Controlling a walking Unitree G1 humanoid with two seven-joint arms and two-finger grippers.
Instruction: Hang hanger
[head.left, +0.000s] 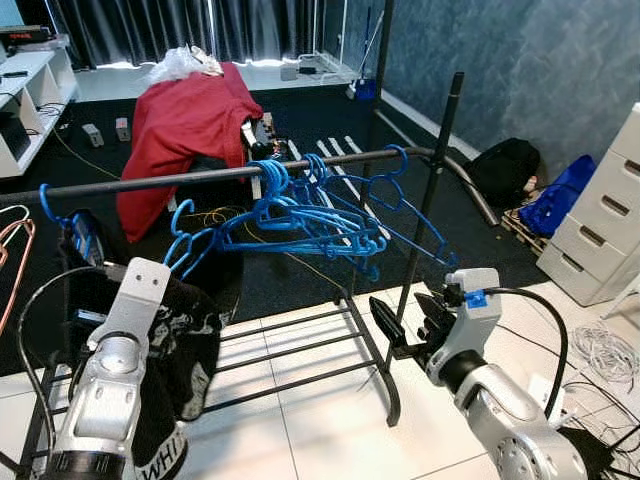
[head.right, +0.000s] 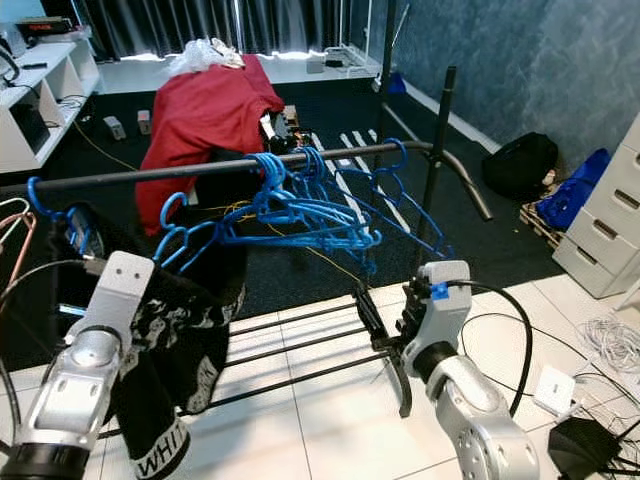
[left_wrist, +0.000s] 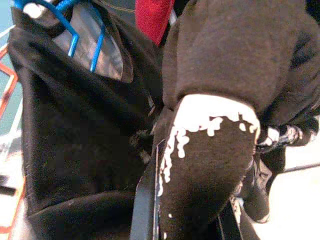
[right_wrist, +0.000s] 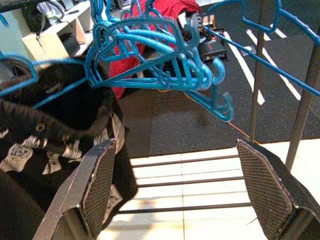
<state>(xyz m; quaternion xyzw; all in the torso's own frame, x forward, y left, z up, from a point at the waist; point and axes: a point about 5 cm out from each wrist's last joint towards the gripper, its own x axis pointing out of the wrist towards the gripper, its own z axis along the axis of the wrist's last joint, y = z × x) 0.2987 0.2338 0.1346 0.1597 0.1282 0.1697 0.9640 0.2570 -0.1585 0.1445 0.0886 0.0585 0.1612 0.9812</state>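
A black rail (head.left: 200, 175) of a clothes rack crosses in front of me. Several blue hangers (head.left: 300, 215) hang bunched on it near the middle. At the rail's left end a blue hanger (head.left: 55, 210) carries a black printed garment (head.left: 190, 330). My left gripper (left_wrist: 185, 210) is buried in that garment, with a black sleeve with white print (left_wrist: 210, 150) between its fingers. My right gripper (head.left: 410, 318) is open and holds nothing, low beside the rack's right post (head.left: 435, 200), below the hanger bunch (right_wrist: 160, 55).
The rack's lower bars (head.left: 290, 350) run over white tiles. A red cloth (head.left: 185, 120) drapes something behind the rack. White drawers (head.left: 605, 230), a blue bag (head.left: 560, 195), a black bag (head.left: 505, 170) and floor cables (head.left: 605, 350) lie to the right. A white shelf (head.left: 30, 90) stands far left.
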